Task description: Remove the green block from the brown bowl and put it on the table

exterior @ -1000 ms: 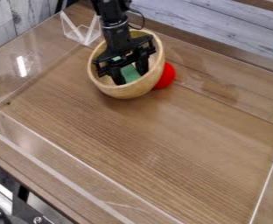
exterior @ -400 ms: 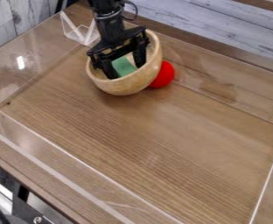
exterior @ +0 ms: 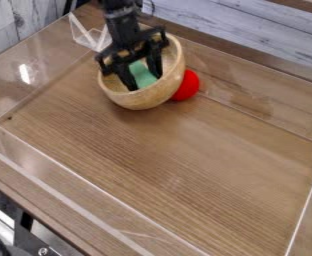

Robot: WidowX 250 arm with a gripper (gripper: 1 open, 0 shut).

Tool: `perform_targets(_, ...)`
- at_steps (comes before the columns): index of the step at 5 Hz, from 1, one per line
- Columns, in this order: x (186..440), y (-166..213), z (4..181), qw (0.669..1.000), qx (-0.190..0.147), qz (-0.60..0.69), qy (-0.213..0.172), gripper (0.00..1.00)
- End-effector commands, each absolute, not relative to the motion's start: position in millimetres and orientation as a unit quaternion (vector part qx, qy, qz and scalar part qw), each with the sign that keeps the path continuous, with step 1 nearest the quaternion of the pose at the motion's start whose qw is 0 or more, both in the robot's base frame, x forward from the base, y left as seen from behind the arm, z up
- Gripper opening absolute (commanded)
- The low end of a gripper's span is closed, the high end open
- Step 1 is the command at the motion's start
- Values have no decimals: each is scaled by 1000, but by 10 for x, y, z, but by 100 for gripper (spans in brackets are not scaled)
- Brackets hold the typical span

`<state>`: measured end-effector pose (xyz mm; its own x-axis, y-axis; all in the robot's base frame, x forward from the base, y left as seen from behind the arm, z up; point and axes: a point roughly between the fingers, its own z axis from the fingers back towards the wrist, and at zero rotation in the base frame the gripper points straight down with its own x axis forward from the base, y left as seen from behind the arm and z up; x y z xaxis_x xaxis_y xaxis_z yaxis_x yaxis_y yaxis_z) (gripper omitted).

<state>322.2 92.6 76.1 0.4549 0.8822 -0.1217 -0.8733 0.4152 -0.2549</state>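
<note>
The brown bowl [exterior: 129, 99] stands on the table [exterior: 186, 170] at the back, left of centre. My gripper [exterior: 136, 68] reaches down into it from above, its two dark fingers [exterior: 113, 66] standing on either side of the green block [exterior: 144, 73]. The fingers look closed on the block's sides, and the block sits tilted, still resting in the bowl, inside the rim. The gripper body hides the block's upper end.
A rounded red object [exterior: 187, 86] lies against the bowl's right side. Low clear plastic walls [exterior: 39, 160] run along the table's edges. A grey plank wall [exterior: 252, 30] stands behind.
The gripper has risen slightly and shifted left inside the bowl. The green block still rests in the bowl.
</note>
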Motion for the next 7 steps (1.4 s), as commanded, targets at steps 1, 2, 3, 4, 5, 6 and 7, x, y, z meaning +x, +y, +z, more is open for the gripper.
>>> perform_targets(1, 3289, 879, 1179, 855, -172, 488, -42, 0)
perform_targets(2, 3308, 847, 1320, 862, -185, 470, -42, 0)
perform_targets(3, 3258, 664, 1523, 894, -196, 402, -35, 0)
perform_targets(4, 3187, 383, 1624, 925, -198, 322, -27, 0)
perform_targets(5, 3206, 72, 1587, 948, -193, 253, -25, 0)
perform_targets(6, 3242, -308, 1479, 963, -179, 199, -29, 0)
perform_targets(7, 3270, -570, 1381, 975, -168, 141, -33, 0)
